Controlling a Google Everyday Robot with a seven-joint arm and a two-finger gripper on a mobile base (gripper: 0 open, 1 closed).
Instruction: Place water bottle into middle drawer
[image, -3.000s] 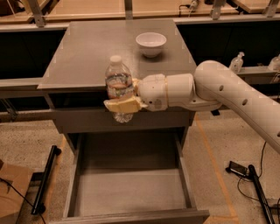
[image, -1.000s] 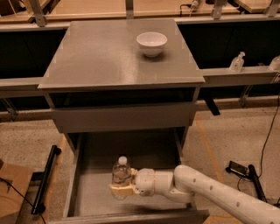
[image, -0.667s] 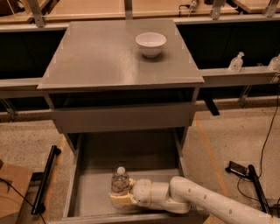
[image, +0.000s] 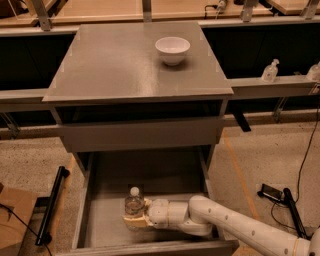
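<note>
bottle (image: 134, 204): clear, white cap up, upright. Stands inside the drawer, left of its middle and towards the near end. Lower body is hidden between the fingers; cannot tell if the base touches the floor.
drawer (image: 165, 172): pulled out towards the near side, grey, low side walls. Floor bare on the far half. The near front edge runs along the bottom of the view.
gripper (image: 134, 219): down in the drawer at the near left, clamped on the bottle. Tan fingers (image: 131, 221) sit either side of the bottle's lower part, touching it.
arm (image: 235, 229): white, comes in from the near right corner, crosses the drawer's right wall and lies low over the floor, wrist pointing left.
cabinet (image: 120, 65): grey flat top, in the middle of the scene, far side of the open drawer.
upper panel (image: 140, 134): plain grey drawer front, shut, just under the top, above the open drawer.
bowl (image: 172, 50): white, upright, on the cabinet top, far right part, well apart from the bottle.
pump bottle (image: 270, 70): small, on the ledge to the right of the cabinet.
bar (image: 52, 205): black, on the speckled ground left of the drawer, running near to far.
cardboard (image: 15, 217): brown, at the near left edge, beside the bar.
black device (image: 272, 191): on the ground right of the drawer, with a cable near it.
</note>
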